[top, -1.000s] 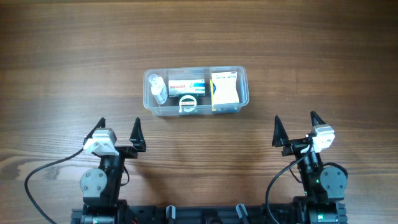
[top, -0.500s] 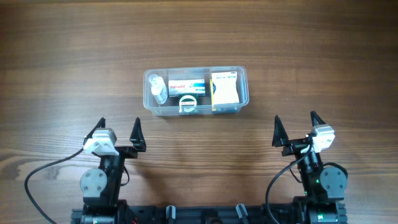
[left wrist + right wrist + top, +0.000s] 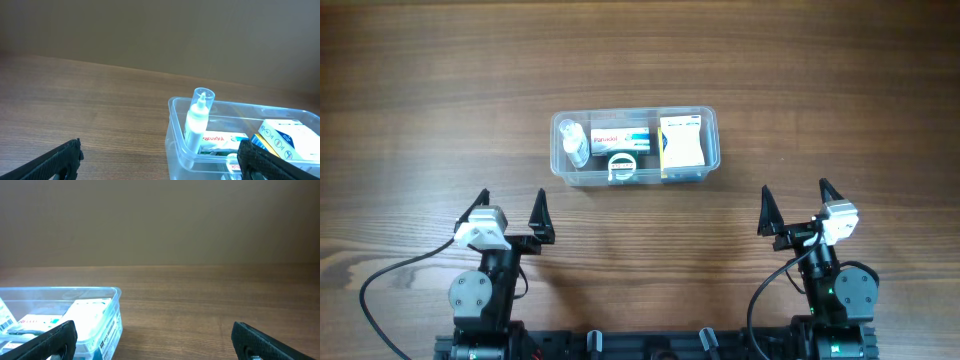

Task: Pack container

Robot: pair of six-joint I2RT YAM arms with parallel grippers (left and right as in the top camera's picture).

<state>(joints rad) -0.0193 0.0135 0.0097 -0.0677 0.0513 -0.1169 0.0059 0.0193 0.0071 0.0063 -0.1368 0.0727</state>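
The clear plastic container [image 3: 710, 122] sits at the table's middle. Inside it are a small clear bottle [image 3: 577, 143] at the left, a white and red medicine box [image 3: 621, 138], a white round item [image 3: 622, 165] and a yellow and white box [image 3: 681, 144] at the right. The container also shows in the left wrist view [image 3: 176, 137] with the bottle [image 3: 198, 119], and in the right wrist view [image 3: 116, 311]. My left gripper [image 3: 510, 212] is open and empty, near the front edge, below and left of the container. My right gripper [image 3: 794, 203] is open and empty, below and right of it.
The wooden table [image 3: 440, 90] stretches around the container on all sides. A black cable [image 3: 390, 272] runs from the left arm's base at the front left. A plain wall backs the table in both wrist views.
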